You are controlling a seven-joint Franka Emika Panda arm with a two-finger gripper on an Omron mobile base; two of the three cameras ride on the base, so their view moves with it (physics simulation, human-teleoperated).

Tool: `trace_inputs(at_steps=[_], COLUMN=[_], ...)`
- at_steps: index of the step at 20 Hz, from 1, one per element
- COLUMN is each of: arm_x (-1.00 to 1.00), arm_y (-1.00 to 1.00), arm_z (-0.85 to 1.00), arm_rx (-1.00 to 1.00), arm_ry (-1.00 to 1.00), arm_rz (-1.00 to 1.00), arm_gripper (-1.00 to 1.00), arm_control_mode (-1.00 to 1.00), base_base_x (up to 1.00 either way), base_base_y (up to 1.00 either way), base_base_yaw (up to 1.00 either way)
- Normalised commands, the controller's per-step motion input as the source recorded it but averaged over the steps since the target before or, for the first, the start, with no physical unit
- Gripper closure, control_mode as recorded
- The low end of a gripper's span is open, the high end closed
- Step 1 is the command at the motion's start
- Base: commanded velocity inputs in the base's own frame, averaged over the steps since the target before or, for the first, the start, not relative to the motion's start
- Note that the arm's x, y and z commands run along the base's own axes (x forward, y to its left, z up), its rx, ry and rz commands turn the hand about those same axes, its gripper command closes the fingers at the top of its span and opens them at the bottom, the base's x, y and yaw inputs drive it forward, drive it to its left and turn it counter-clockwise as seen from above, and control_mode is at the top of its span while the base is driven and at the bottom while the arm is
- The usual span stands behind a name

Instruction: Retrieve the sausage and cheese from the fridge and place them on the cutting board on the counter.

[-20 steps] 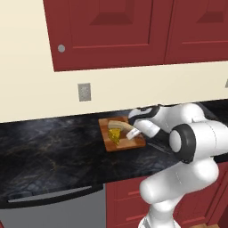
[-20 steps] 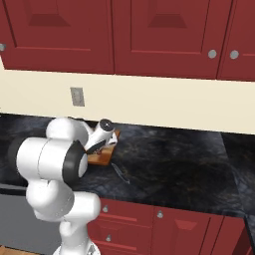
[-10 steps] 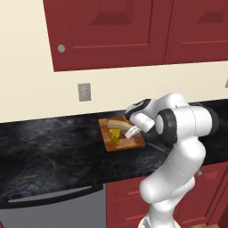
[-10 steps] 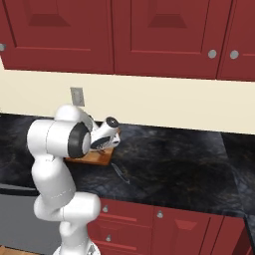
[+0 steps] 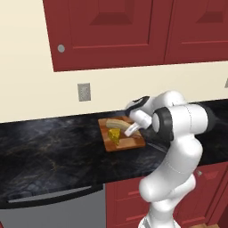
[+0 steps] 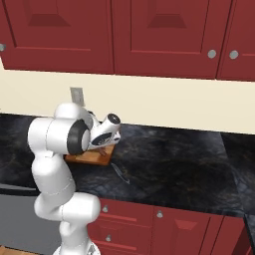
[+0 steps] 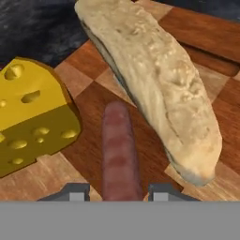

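Observation:
The sausage (image 7: 119, 150), a slim reddish-brown stick, lies flat on the wooden cutting board (image 7: 197, 33) between the yellow cheese (image 7: 33, 117) wedge and a pale tan loaf (image 7: 159, 89). My gripper (image 7: 121, 191) straddles the sausage's near end. Its fingertips (image 7: 77, 190) stand a little apart from the sausage on both sides, so it is open. From the left base view, the cheese (image 5: 114, 134) and the loaf (image 5: 115, 122) rest on the cutting board (image 5: 133, 142) on the black counter (image 5: 53, 151), with my gripper (image 5: 130, 130) angled down onto the board's right half.
Dark red wall cabinets (image 5: 107, 31) hang above the counter, and a wall outlet (image 5: 83, 91) sits behind the board. A slim grey utensil (image 6: 119, 173) lies on the counter right of the cutting board (image 6: 92, 158). A grey appliance front (image 5: 53, 209) is below the counter at left.
The arm's elbow has swung up and over while the hand has stayed low over the cutting board. The cheese and board have not moved.

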Motion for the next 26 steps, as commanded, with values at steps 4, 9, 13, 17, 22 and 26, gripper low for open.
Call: trace_inputs(at_steps=[4, 9, 13, 17, 22, 26], arm_x=[-0.17, -0.29, -0.76, -1.00, -1.00, -0.94], arm_y=[0.00, 0.00, 0.00, 0.00, 0.00, 0.01], arm_z=[0.54, 0.92, 0.76, 0.44, 0.42, 0.70], arm_rx=[0.00, 0.00, 0.00, 0.00, 0.00, 0.00], arm_ry=[-0.04, -0.04, 0.00, 0.00, 0.00, 0.02], arm_rz=[0.00, 0.00, 0.00, 0.00, -0.02, -0.04], arm_gripper=[-1.00, -1.00, -1.00, -1.00, -1.00, -1.00], arm_control_mode=[-1.00, -1.00, -1.00, -1.00, -1.00, -1.00], base_base_x=[0.00, 0.00, 0.00, 0.00, 0.00, 0.00], base_base_y=[0.00, 0.00, 0.00, 0.00, 0.00, 0.00], base_base_yaw=[0.00, 0.00, 0.00, 0.00, 0.00, 0.00])
